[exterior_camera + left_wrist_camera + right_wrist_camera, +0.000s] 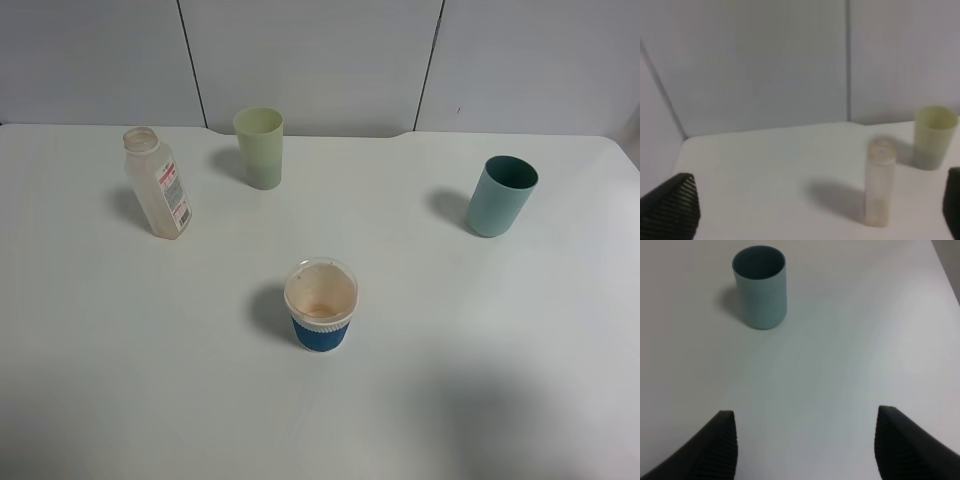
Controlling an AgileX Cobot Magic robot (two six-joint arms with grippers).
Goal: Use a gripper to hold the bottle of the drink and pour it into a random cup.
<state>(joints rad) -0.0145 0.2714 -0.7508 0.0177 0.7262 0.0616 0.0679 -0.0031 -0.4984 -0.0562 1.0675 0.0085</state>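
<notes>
The clear bottle (158, 184) with a white and red label stands uncapped at the table's back left. It also shows in the left wrist view (879, 182), some way ahead of the open left gripper (810, 210). The pale yellow-green cup (260, 148) stands upright to the right of the bottle, and shows in the left wrist view (934, 137) too. The right gripper (805, 445) is open and empty, well short of the teal cup (760, 287). Neither gripper shows in the exterior high view.
A teal cup (501, 195) stands at the back right. A clear cup with a blue sleeve and white rim (321, 304) stands in the middle of the white table (480, 340). Grey wall panels rise behind the table's far edge.
</notes>
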